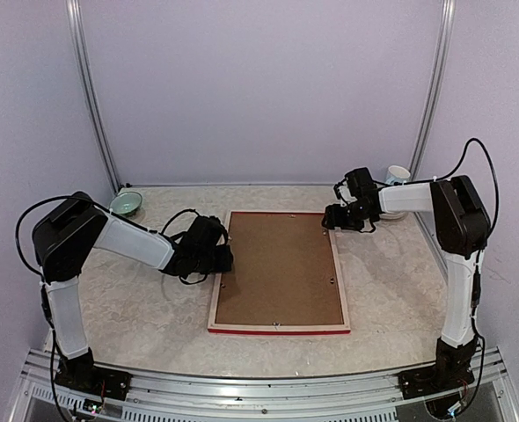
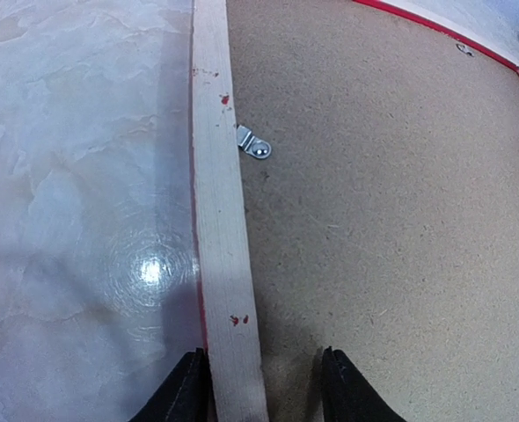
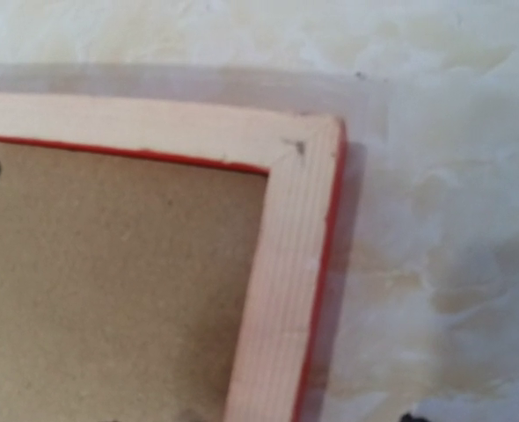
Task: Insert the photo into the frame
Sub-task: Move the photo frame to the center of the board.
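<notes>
The frame (image 1: 277,326) was seen face down at the middle of the table (image 1: 136,299), its left rail straddled by the parted left gripper (image 2: 264,376); how wide the right gripper (image 1: 330,217) stood over its far-right corner could not be told.

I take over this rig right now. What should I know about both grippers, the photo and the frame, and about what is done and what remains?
Left gripper: jaws open, astride the left rail of the frame, one finger on each side, not clamped.
Right gripper: above the frame's far right corner; open, but how wide cannot be told.
Frame: flat on the table, pale back up, with the brown backing board set inside it.
Photo: not in view; it may lie under the board.
Done: uncertain.
Left: probably confirm the photo is inside before going on.
</notes>
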{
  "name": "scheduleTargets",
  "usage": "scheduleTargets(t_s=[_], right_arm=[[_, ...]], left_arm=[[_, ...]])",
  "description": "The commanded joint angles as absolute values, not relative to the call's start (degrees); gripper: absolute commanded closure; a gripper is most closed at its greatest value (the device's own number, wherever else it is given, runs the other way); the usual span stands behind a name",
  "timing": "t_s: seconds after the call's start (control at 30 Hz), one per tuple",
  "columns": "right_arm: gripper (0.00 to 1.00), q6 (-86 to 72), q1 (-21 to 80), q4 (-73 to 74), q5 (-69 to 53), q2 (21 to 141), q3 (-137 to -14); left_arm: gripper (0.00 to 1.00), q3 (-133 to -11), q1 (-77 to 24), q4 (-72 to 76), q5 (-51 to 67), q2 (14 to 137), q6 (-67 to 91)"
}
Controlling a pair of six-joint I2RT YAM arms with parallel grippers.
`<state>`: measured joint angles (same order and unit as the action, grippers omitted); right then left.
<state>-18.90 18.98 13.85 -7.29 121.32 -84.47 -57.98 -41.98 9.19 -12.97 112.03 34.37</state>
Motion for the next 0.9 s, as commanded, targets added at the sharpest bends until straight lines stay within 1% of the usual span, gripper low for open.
scheduleTargets(t_s=[0.0, 0.43, 0.7, 0.87], right_arm=[[0.33, -19.57, 19.57, 13.92, -6.33, 122.57, -85.77], [0.36, -19.51, 20.77, 14.02, -4.95, 120.00, -82.16], [0.36, -19.69, 20.83, 14.25, -3.68, 117.54, -79.31], [0.37, -20.09, 20.81, 13.89, -3.78, 115.71, -77.70]], left_arm=[[0.59, -56.07, -43.43, 9.41, -11.73, 112.06, 35.04], [0.72, -51.34, -45.12, 11.12, -9.81, 109.60, 37.55], [0.75, -49.26, -46.85, 10.57, -9.34, 106.64, 38.79], [0.75, -48.58, -48.68, 9.56, -9.55, 104.71, 39.43]])
